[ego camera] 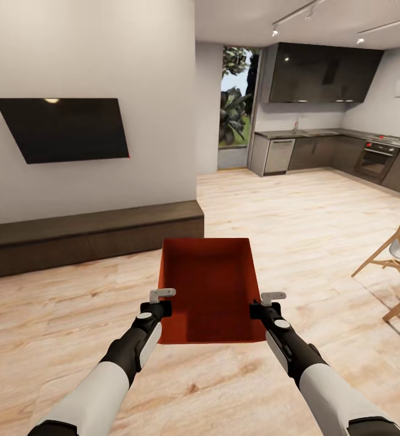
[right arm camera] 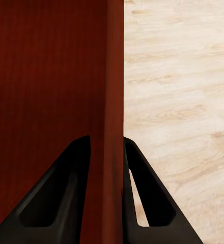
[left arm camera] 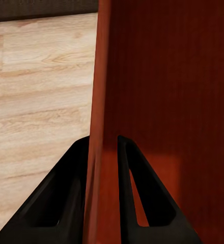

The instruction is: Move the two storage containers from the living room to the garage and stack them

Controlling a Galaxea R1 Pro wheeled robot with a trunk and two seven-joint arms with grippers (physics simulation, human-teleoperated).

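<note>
Orange-red storage container: I am carrying it level above the wood floor.
Left gripper: arm reaching forward, fingers pinching its left wall.
Right gripper: mirroring, clamping the right wall.

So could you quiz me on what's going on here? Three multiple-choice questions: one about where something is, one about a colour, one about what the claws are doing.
1. Where is the storage container?
A. carried between both arms
B. on the bench
C. on the kitchen counter

2. What colour is it?
A. blue
B. orange-red
C. grey

3. How do the left gripper and right gripper stand?
A. both open, away from it
B. one closed
C. each clamped on a side wall

Answers: 1 A, it sits between the arms above the wood floor. 2 B, red throughout. 3 C, each wall runs between two fingers.
</note>
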